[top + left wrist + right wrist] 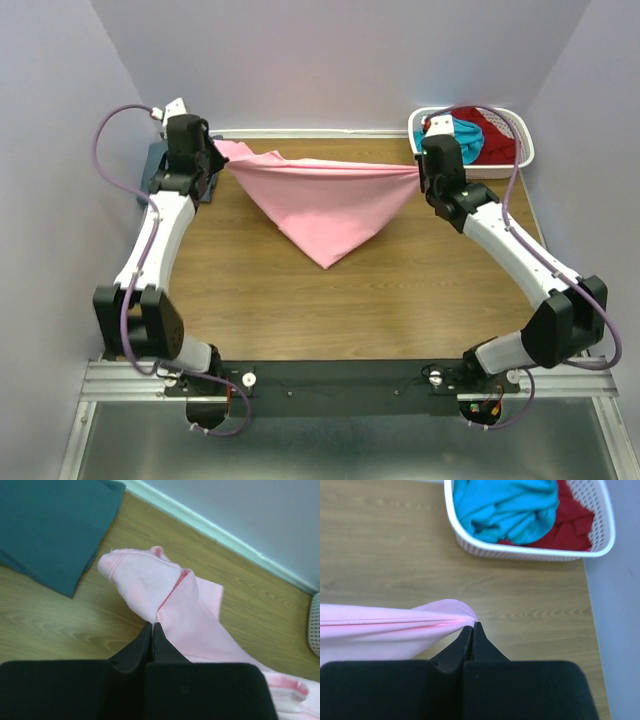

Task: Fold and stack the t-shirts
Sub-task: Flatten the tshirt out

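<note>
Pink tee is held up, stretched between both arms over far half of table. Top edge is pulled taut L to R; rest hangs down in a triangle w/ the point toward the near side. Whether the tip touches the tabletop can't be told.

L gripper: jaws are pinched closed on a bunched corner of the pink cloth, as seen in L wrist view. R gripper: jaws are clamped closed on the opposite end, w/ a folded edge of cloth caught at the tips.

Slate blue-grey tee is laid flat on the table at far-left corner, near the L gripper and the pink corner. White basket is sat at far-right corner, near the R gripper. Teal tee and dark red tee are crumpled inside it, w/ teal partly on top of the red.
</note>
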